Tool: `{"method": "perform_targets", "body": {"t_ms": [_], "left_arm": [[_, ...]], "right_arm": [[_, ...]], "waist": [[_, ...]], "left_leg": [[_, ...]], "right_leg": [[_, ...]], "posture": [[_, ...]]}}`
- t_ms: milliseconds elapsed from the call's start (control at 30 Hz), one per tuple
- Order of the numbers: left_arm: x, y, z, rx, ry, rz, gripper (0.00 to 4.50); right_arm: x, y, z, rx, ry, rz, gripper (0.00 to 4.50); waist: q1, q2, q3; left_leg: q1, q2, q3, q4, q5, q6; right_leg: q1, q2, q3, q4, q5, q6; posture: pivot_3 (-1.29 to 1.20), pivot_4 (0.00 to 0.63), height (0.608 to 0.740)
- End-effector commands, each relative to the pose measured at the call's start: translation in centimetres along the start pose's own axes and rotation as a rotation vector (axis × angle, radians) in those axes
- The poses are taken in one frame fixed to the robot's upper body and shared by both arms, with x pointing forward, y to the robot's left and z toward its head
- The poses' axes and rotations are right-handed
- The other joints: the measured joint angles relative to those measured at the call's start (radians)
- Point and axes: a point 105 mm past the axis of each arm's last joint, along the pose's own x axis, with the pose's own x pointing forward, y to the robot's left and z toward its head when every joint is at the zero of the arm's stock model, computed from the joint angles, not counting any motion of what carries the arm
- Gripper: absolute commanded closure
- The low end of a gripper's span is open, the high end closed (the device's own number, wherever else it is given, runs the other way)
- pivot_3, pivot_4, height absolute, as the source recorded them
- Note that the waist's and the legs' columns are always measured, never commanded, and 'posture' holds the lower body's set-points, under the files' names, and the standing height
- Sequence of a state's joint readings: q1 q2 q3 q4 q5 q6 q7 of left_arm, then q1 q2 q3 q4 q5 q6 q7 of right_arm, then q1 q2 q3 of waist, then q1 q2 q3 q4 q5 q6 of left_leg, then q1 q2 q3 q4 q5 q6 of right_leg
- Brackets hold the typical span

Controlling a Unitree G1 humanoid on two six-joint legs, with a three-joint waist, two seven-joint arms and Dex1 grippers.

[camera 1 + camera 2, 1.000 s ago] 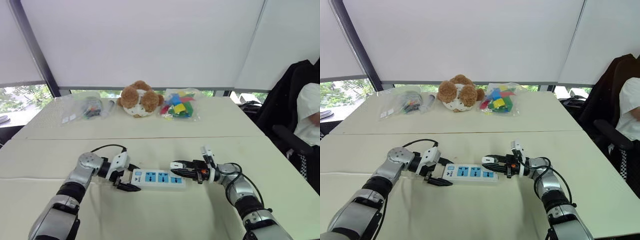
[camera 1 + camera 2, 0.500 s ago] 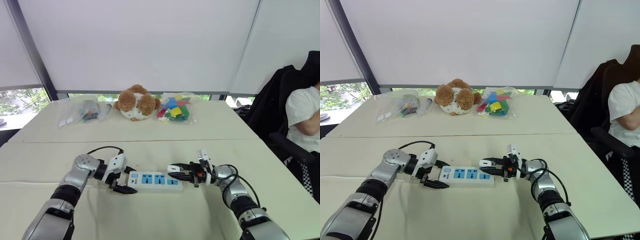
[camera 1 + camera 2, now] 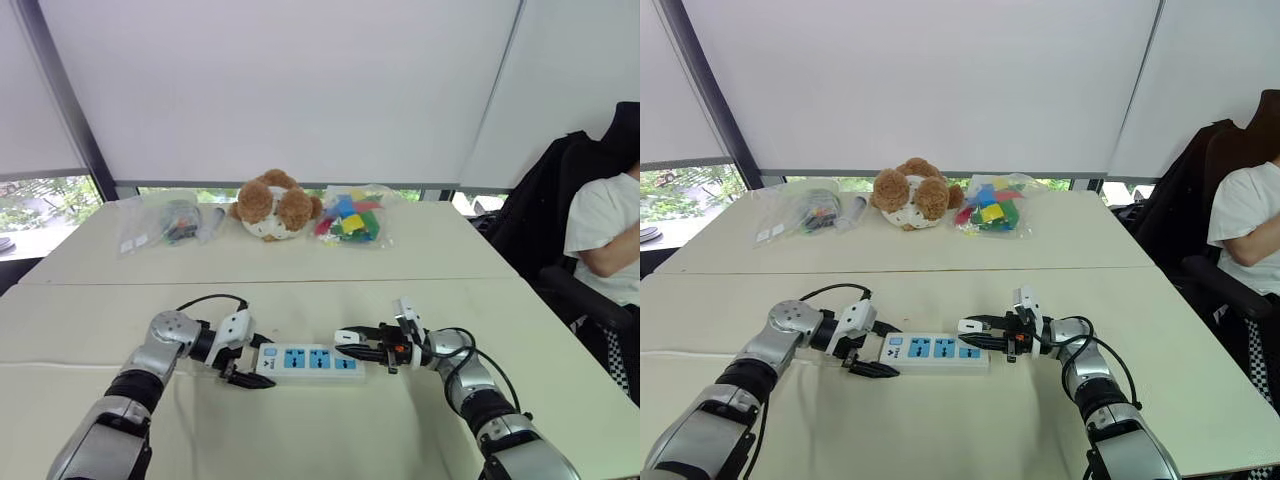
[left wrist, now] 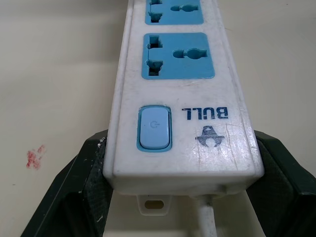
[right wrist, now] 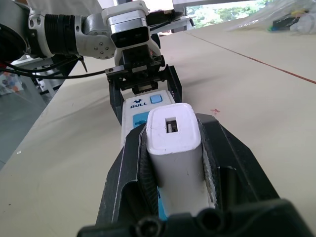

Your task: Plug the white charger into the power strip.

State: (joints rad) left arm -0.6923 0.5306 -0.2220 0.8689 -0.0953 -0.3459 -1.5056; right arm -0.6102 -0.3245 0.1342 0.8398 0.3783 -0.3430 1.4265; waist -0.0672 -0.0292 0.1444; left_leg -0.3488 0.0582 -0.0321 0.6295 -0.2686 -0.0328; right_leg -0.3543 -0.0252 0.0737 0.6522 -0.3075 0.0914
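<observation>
The power strip [image 3: 310,359] lies flat on the cream table, a long white bar with three blue socket faces. My left gripper [image 3: 254,364] is shut on its switch end, a black finger on each long side [image 4: 84,173]. The blue switch [image 4: 155,128] and the cord exit sit between those fingers. The white charger [image 5: 175,143] is a small white block held in my right gripper [image 3: 346,344], which is shut on it. It stands in the socket at the strip's opposite end, its USB face up. Its prongs are hidden.
At the far side of the table sit a brown teddy bear [image 3: 275,203], a bag of coloured blocks [image 3: 348,213] and a clear bag of small parts [image 3: 170,220]. A person in a white shirt [image 3: 605,230] sits on a black chair at the right.
The whole picture has shifted with the camera. Both grippers, the strip and the charger keep their places.
</observation>
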Motion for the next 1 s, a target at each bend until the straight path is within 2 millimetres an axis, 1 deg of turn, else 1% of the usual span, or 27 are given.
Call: {"method": "perform_targets", "body": {"t_ms": [33,133,233,267,300,333,400,467,500,567,600,667,700,767,800,900,1000], "left_arm": [[0.5,-0.4,-1.4,0.009,0.089,-0.025,1.47],[0.8,-0.2,-1.3,0.006,0.079,-0.024,1.47],[1.0,-0.1,-1.2,0.008,0.076,-0.025,1.47],[1.0,-0.1,-1.2,0.008,0.076,-0.025,1.47],[1.0,0.0,-1.2,0.007,0.076,-0.025,1.47],[1.0,0.0,-1.2,0.006,0.076,-0.025,1.47],[1.0,0.0,-1.3,0.006,0.076,-0.027,1.47],[1.0,-0.1,-1.3,0.004,0.077,-0.027,1.47],[1.0,-0.1,-1.3,0.004,0.077,-0.027,1.47],[1.1,0.1,-1.3,-0.001,0.073,-0.017,1.47],[1.2,0.2,-1.3,-0.004,0.071,-0.006,1.47],[1.2,0.5,-1.2,-0.013,0.062,0.018,1.47],[1.1,0.8,-1.0,-0.027,0.042,0.042,1.47],[0.8,1.3,-0.6,-0.073,0.002,0.073,0.42],[0.6,1.3,-0.5,-0.085,-0.010,0.081,0.04],[-0.2,1.4,0.0,-0.093,-0.041,0.095,0.04],[-1.0,1.7,0.8,-0.061,-0.073,0.127,0.04]], "right_arm": [[-2.2,1.8,-5.2,0.141,0.209,-0.036,3.71],[-2.4,1.7,-5.0,0.123,0.214,-0.042,3.71],[-2.5,1.6,-5.0,0.112,0.216,-0.056,3.71],[-2.3,1.5,-4.5,0.090,0.198,-0.066,3.21],[-2.2,1.2,-3.6,0.064,0.165,-0.076,2.66],[-2.1,1.1,-3.0,0.046,0.143,-0.082,2.28],[-2.1,0.5,-0.9,-0.015,0.085,-0.114,1.30],[-2.3,0.1,1.7,-0.081,0.030,-0.146,1.30],[-2.5,0.1,2.5,-0.100,0.018,-0.154,1.30],[-3.0,0.0,5.2,-0.151,-0.025,-0.197,1.30],[-3.4,0.3,6.5,-0.170,-0.040,-0.214,1.30],[-4.0,1.0,8.1,-0.182,-0.048,-0.233,1.30],[-4.8,1.6,8.9,-0.183,-0.038,-0.243,1.30],[-6.3,3.2,10.0,-0.157,0.000,-0.259,1.24],[-7.0,3.9,10.2,-0.142,0.025,-0.264,1.24],[-9.2,5.6,10.1,-0.075,0.117,-0.285,1.24],[-10.7,6.6,9.8,-0.017,0.178,-0.304,1.24]], "waist": [[0.001,0.003,-0.003],[0.003,0.007,-0.007],[0.006,0.008,-0.008],[0.008,0.008,-0.009],[0.013,0.008,-0.009],[0.023,0.009,-0.007],[0.023,0.015,-0.004],[0.025,0.016,-0.001],[0.026,0.019,0.001],[0.027,0.022,0.004],[0.028,0.024,0.005],[0.031,0.025,0.006],[0.033,0.025,0.006],[0.045,0.024,0.006],[0.047,0.023,0.007],[0.049,0.018,0.012],[0.042,0.014,0.016]], "left_leg": [[0.000,0.000,0.000,0.000,0.000,0.000],[0.000,-0.001,0.000,0.000,0.000,0.000],[0.000,-0.001,0.000,0.000,0.000,0.000],[0.000,-0.001,0.000,0.000,0.000,0.000],[0.000,-0.001,0.000,0.000,0.000,0.000],[-0.001,-0.002,0.000,0.001,0.000,0.000],[-0.007,-0.002,0.001,0.001,0.000,0.000],[-0.009,-0.003,0.002,0.000,0.000,0.000],[-0.010,-0.003,0.001,0.000,0.000,0.000],[-0.012,-0.004,0.002,0.000,0.000,0.000],[-0.013,-0.005,0.001,0.001,0.000,0.000],[-0.017,-0.006,0.000,0.001,0.000,0.000],[-0.020,-0.006,-0.001,0.002,0.001,-0.001],[-0.023,-0.007,-0.002,0.003,0.001,-0.001],[-0.024,-0.007,-0.001,0.003,0.001,-0.001],[-0.026,-0.007,-0.001,0.002,0.001,-0.001],[-0.026,-0.007,-0.001,0.000,0.001,-0.001]], "right_leg": [[0.000,0.000,0.000,0.000,0.000,0.000],[0.000,-0.001,0.000,-0.001,0.000,-0.001],[0.001,-0.002,0.001,-0.002,0.000,-0.001],[0.001,-0.002,0.001,-0.002,0.000,-0.001],[0.000,-0.002,0.001,-0.002,0.000,-0.001],[0.000,-0.002,0.001,-0.002,0.000,-0.001],[-0.005,-0.003,0.001,-0.003,0.000,-0.001],[-0.007,-0.003,0.003,-0.002,0.000,-0.001],[-0.008,-0.003,0.003,-0.002,0.000,-0.001],[-0.010,-0.003,0.003,-0.002,0.000,-0.001],[-0.011,-0.004,0.003,-0.002,0.000,-0.001],[-0.015,-0.004,0.003,-0.002,0.000,0.000],[-0.017,-0.003,0.003,-0.002,0.000,0.000],[-0.019,-0.003,0.003,-0.002,0.000,0.000],[-0.021,-0.003,0.003,-0.002,0.000,0.000],[-0.023,-0.002,0.003,-0.002,0.000,0.001],[-0.024,-0.002,0.004,-0.003,0.000,0.001]], "posture": [[0.00,0.150,0.739],[0.00,0.150,0.739],[0.00,0.150,0.739],[0.00,0.150,0.739],[0.00,0.150,0.739],[0.00,0.150,0.739],[0.00,0.150,0.739],[0.00,0.150,0.739],[0.00,0.150,0.739],[0.00,0.150,0.739],[0.00,0.150,0.739],[0.00,0.150,0.739],[0.00,0.150,0.739],[0.00,0.150,0.739],[0.00,0.150,0.739],[0.00,0.150,0.739],[0.00,0.150,0.739]]}}
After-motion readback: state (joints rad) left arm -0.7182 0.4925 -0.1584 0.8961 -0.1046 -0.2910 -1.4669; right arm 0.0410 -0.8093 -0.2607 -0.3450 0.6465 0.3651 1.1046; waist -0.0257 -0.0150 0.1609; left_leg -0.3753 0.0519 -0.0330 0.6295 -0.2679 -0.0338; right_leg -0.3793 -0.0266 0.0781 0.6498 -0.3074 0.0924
